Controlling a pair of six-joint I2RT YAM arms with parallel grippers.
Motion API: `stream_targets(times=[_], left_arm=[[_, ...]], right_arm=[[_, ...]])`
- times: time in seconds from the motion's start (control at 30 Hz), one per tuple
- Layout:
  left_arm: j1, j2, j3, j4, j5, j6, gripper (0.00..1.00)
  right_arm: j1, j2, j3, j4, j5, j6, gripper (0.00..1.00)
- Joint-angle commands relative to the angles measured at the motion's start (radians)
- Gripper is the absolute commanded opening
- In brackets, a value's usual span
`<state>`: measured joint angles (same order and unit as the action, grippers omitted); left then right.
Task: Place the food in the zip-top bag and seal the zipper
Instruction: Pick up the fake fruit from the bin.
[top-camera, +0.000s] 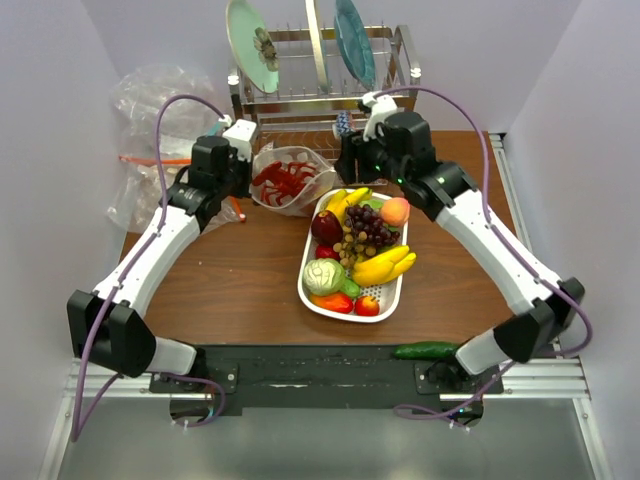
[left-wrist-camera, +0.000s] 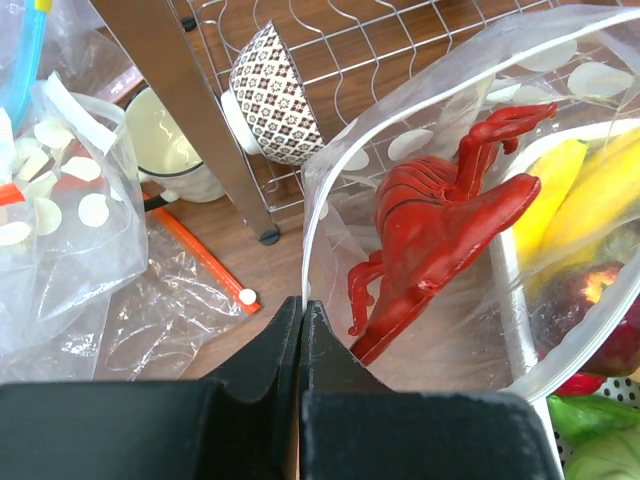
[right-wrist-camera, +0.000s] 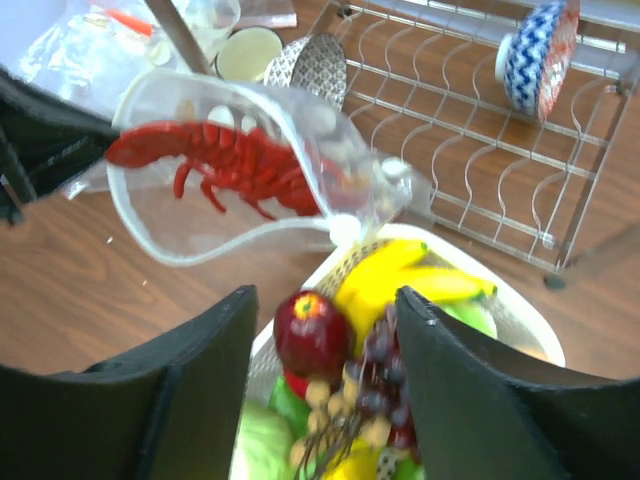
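The zip-top bag (top-camera: 300, 160) is held up open at the tray's far left, with the red lobster (left-wrist-camera: 440, 215) inside it. My left gripper (left-wrist-camera: 302, 302) is shut on the bag's mouth edge, pinching the zipper (left-wrist-camera: 306, 215) strip. My right gripper (right-wrist-camera: 325, 295) hovers open and holds nothing, above the dark red apple (right-wrist-camera: 312, 335) at the far end of the white tray (top-camera: 302, 280). The lobster (right-wrist-camera: 230, 155) and the bag's mouth (right-wrist-camera: 180, 255) show beyond its fingers. In the tray lie the apple (top-camera: 325, 227), peach (top-camera: 395, 210), pepper (top-camera: 335, 302) and a small red fruit (top-camera: 367, 305).
The tray also holds bananas (top-camera: 385, 265), grapes (top-camera: 368, 228) and a pale cabbage (top-camera: 322, 275). A metal dish rack (top-camera: 320, 75) with plates and bowls stands at the back. A bulky clear bag with orange strips (top-camera: 150, 130) lies far left. A cucumber (top-camera: 425, 350) lies at the near edge.
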<state>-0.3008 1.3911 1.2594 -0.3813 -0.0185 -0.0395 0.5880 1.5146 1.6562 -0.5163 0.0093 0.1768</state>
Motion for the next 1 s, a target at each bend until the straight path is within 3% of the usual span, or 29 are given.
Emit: stream_targets(times=[0.0,0.13,0.3,0.47,0.6,0.7,0.83,0.97], left_arm=[[0.011,-0.046,-0.008,0.087,0.012,0.018,0.00],[0.011,-0.040,0.003,0.070,0.038,0.013,0.00],[0.011,-0.047,-0.003,0.067,0.029,0.015,0.00],[0.011,-0.043,-0.009,0.064,0.026,0.015,0.00],[0.011,-0.037,-0.014,0.059,0.026,0.015,0.00],[0.011,-0.040,-0.015,0.058,0.028,0.015,0.00],[0.011,-0.046,-0.018,0.059,0.023,0.018,0.00],[0.011,-0.047,-0.018,0.055,0.022,0.018,0.00]], right_arm=[[-0.002,-0.144,-0.131,0.021,0.024,0.069,0.65],[-0.001,-0.201,-0.265,-0.028,0.031,0.073,0.66],[0.003,-0.183,-0.312,-0.148,0.009,0.044,0.65],[0.038,-0.148,-0.325,-0.128,-0.112,0.021,0.57],[0.151,-0.056,-0.239,-0.134,-0.011,-0.011,0.59],[0.177,0.038,-0.150,-0.166,0.023,-0.030,0.61],[0.200,0.139,-0.081,-0.179,0.122,-0.037,0.79],[0.203,0.205,-0.067,-0.151,0.176,-0.030,0.79]])
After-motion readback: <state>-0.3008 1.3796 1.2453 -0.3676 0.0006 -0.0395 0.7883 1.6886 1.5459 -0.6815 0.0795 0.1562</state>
